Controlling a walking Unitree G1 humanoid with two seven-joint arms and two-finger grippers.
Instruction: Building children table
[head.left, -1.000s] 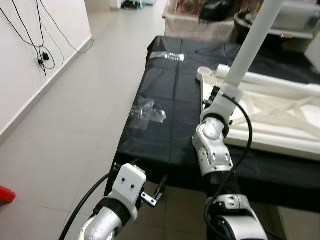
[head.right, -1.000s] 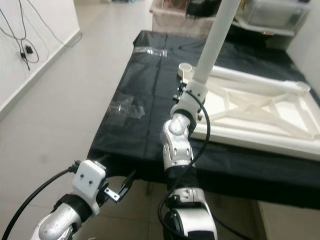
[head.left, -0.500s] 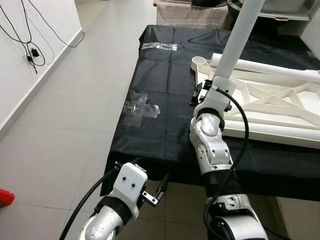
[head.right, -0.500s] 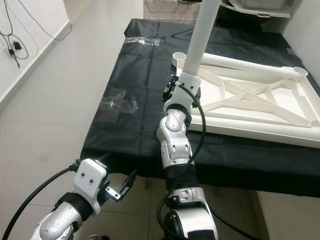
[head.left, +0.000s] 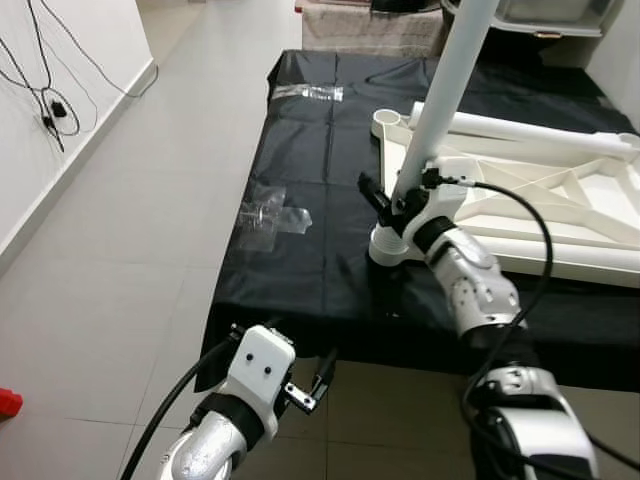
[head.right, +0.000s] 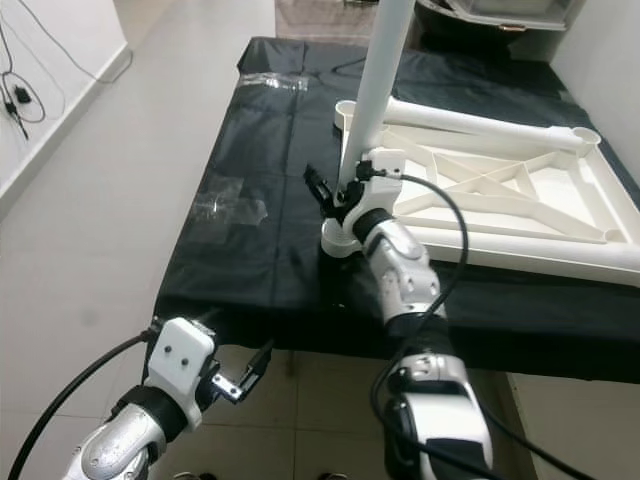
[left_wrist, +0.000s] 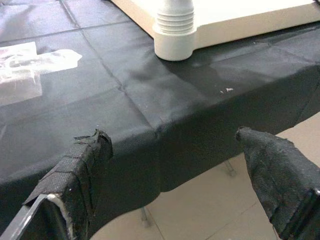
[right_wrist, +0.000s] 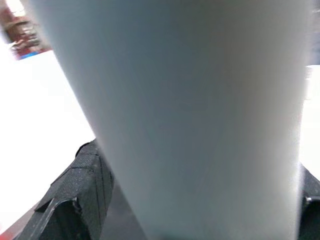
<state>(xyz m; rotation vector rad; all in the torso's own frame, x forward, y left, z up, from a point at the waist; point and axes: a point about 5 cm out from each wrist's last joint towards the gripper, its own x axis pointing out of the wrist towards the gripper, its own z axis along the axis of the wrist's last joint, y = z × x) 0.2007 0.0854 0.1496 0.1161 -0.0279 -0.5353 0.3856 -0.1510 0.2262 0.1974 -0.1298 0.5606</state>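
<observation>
Right tool (head.left: 392, 208): mid-frame, clenched around long white plastic table leg (head.left: 447, 78)
Left tool (head.left: 318, 378): lower left, released, idle
Upturned white tabletop (head.left: 560, 215): right, on black-covered surface (head.left: 320, 190)

Even, bright indoor light, head views sharp, soft sheen on the black surface (head.left: 330, 180); right wrist view blurred, the white leg (right_wrist: 200, 115) too close to focus.

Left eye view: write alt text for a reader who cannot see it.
The right gripper clasps a tall white table leg standing in the near corner socket of an upside-down white tabletop, which lies on a black-covered table. The left gripper hangs idle, fingers apart, just off the table's near edge, over a tiled floor.
</observation>
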